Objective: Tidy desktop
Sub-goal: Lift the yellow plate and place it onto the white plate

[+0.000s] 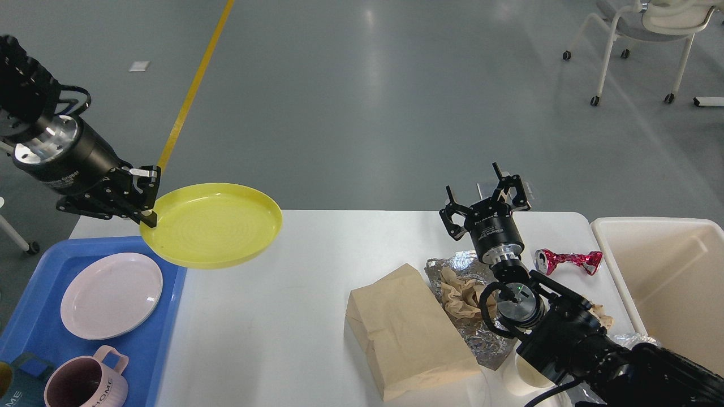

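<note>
The left tool [146, 195] is gripping a yellow plate [214, 224] by its near-left rim and holding it in the air, just over the edge where the blue tray [169, 316] meets the white worktop [271, 316]. The step in hand appears to be moving dishes to the tray, which is already carrying a pink plate [111, 295] and a pink mug [87, 381]. The next move is likely calling for a swing leftward and a level descent onto the pink plate or bare tray, without tipping the dish.

The left arm is reaching in from the upper left, wrist angled down toward the plate. The right tool [486, 195] is hovering with fingers spread and holding nothing, pointing away over the far side of the worktop, above a paper bag [407, 333], crumpled foil [458, 265] and a crushed red can [568, 260]. A cream bin [662, 282] is waiting at the right edge.
</note>
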Available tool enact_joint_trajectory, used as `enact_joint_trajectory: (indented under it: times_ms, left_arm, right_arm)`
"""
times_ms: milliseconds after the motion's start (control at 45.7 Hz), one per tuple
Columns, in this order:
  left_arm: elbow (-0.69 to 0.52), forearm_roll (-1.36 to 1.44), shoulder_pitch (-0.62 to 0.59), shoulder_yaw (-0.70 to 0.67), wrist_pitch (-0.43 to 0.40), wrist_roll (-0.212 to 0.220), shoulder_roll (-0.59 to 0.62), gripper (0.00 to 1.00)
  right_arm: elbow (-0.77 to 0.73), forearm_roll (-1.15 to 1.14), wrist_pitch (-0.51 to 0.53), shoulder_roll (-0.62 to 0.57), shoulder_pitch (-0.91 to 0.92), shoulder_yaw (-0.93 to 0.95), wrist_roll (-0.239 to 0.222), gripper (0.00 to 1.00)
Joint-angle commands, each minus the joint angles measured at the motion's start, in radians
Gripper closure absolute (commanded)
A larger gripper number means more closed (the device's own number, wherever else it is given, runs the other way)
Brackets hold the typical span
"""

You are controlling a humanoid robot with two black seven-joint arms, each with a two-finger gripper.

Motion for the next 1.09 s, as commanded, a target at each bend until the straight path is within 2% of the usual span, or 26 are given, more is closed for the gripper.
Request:
enact_joint_trajectory:
  times_ms: [0, 153, 219, 306, 416, 591, 810, 919, 1072]
  left_arm:
    - [0.008, 0.002, -0.042, 0.048, -0.007, 0.000, 0.000, 1.00]
    - [0.015, 0.005, 0.001, 0.083, 0.021, 0.000, -0.005, 1.00]
    - [0.015, 0.011, 0.058, 0.092, 0.056, 0.002, -0.003, 1.00]
    - [0.017, 0.055, 0.148, 0.108, 0.142, 0.002, 0.000, 1.00]
    - [0.017, 0.112, 0.237, 0.138, 0.289, 0.002, 0.000, 1.00]
    - [0.017, 0.115, 0.371, 0.165, 0.568, 0.000, -0.002, 1.00]
    - [0.017, 0.103, 0.549, 0.151, 0.975, -0.003, -0.014, 1.00]
    - [0.017, 0.098, 0.610, 0.149, 1.081, -0.009, -0.034, 1.00]
    - [0.035, 0.089, 0.685, 0.111, 1.138, -0.014, -0.042, 1.00]
  right_arm:
    - [-0.002, 0.000, 0.000, 0.000, 0.000, 0.000, 0.000, 0.00]
    - [-0.002, 0.000, 0.000, 0.000, 0.000, 0.000, 0.000, 0.00]
    - [-0.002, 0.000, 0.000, 0.000, 0.000, 0.000, 0.000, 0.00]
    - [-0.002, 0.000, 0.000, 0.000, 0.000, 0.000, 0.000, 0.00]
    - [-0.002, 0.000, 0.000, 0.000, 0.000, 0.000, 0.000, 0.00]
    - [-0.002, 0.000, 0.000, 0.000, 0.000, 0.000, 0.000, 0.00]
    - [-0.003, 0.000, 0.000, 0.000, 0.000, 0.000, 0.000, 0.00]
    - [-0.003, 0.000, 0.000, 0.001, 0.000, 0.000, 0.000, 0.00]
    - [-0.003, 0.000, 0.000, 0.000, 0.000, 0.000, 0.000, 0.00]
